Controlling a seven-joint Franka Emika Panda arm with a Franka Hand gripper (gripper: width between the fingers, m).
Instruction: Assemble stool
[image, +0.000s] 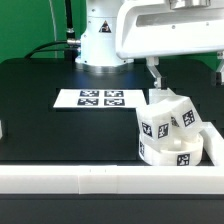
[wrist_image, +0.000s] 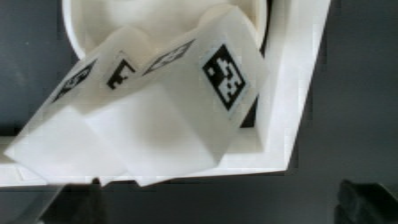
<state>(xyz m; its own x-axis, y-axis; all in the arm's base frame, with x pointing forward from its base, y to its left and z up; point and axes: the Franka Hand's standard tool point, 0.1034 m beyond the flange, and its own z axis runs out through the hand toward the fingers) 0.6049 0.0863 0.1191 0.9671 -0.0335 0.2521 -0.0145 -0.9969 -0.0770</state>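
The white round seat (image: 168, 153) lies in the corner of the white rails at the exterior view's right. Chunky white tagged legs (image: 166, 118) stand clustered on top of it; I cannot tell how many. My gripper (image: 155, 78) hangs just above and behind the legs, touching nothing. In the wrist view the tagged legs (wrist_image: 210, 72) and the seat (wrist_image: 125, 140) take up the left and middle of the picture. The gripper (wrist_image: 217, 205) is open and empty, with its dark fingertips (wrist_image: 365, 200) wide apart at the picture's edge.
The marker board (image: 100, 98) lies flat on the black table at mid-scene. A long white rail (image: 90, 181) runs along the front and another (image: 214, 150) along the exterior view's right, also seen in the wrist view (wrist_image: 294, 60). The robot base (image: 98, 40) stands at the back.
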